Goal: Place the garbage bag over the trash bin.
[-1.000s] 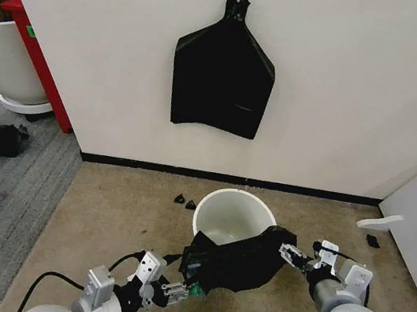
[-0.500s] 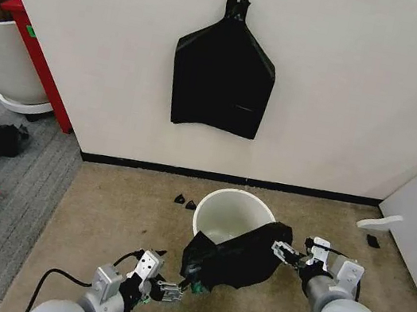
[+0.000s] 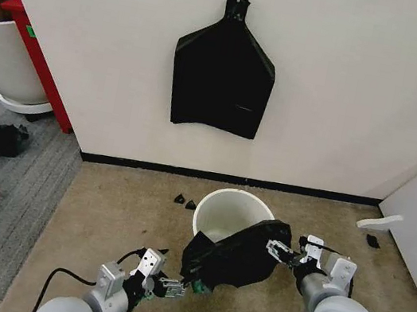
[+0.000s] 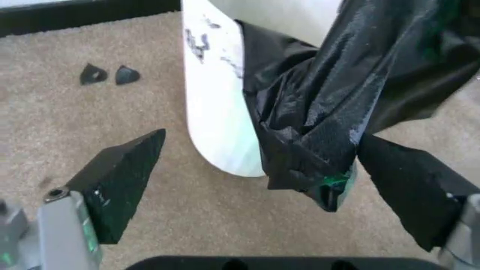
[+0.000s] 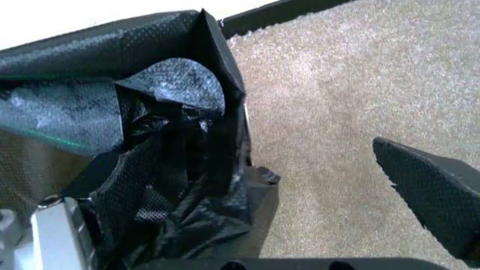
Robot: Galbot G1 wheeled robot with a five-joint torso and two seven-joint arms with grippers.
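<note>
Garbage bag [image 3: 233, 253] draped over near rim of trash bin [image 3: 224, 207] on the carpet; far rim bare, mouth not spread. Left end effector [image 3: 174, 286] and right end effector [image 3: 279, 252] both spread apart beside the bag. Fitting remains, I judge.

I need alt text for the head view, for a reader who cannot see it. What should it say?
A loose black garbage bag hangs over the near rim of a cream trash bin on beige carpet, between the left gripper and the right gripper. A flat bunch of black bags hangs on the white wall behind.
</note>
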